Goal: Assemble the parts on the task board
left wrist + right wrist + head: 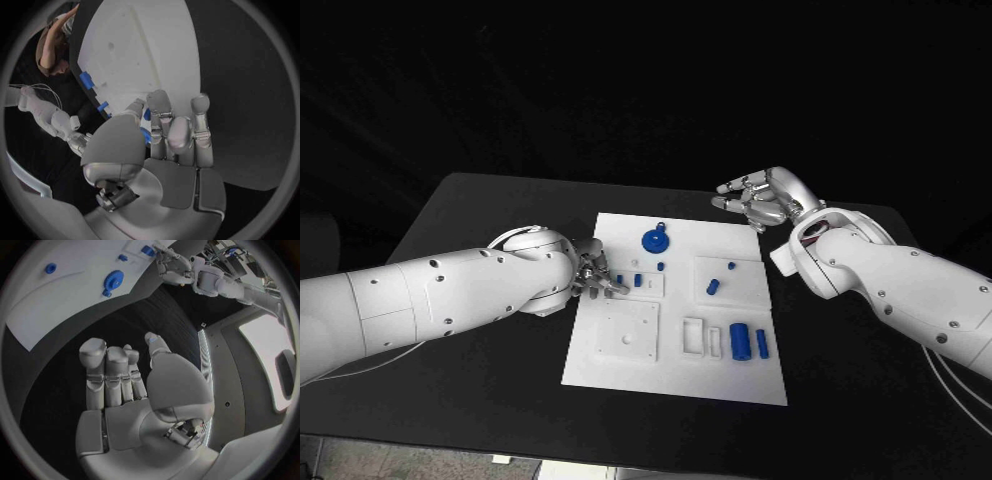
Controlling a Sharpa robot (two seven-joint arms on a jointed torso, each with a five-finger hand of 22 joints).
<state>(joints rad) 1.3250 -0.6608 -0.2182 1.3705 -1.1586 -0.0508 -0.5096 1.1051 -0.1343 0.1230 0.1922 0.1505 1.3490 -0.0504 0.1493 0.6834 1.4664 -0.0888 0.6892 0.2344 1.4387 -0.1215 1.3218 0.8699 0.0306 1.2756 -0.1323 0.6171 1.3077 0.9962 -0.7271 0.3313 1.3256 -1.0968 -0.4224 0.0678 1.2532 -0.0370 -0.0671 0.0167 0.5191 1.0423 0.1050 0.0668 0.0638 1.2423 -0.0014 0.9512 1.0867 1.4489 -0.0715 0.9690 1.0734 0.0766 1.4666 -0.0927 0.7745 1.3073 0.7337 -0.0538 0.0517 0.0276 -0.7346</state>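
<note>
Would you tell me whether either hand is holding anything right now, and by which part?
Whether the left hand holds anything between its fingertips, and by which part, cannot be told. The right hand holds nothing.

The room is kept dark, and the black table [488, 300] is almost lost in it. The white task board [625, 365] is lit brightly from above. Soft shadows are seen. Straight edges are bent in both wrist views.
</note>
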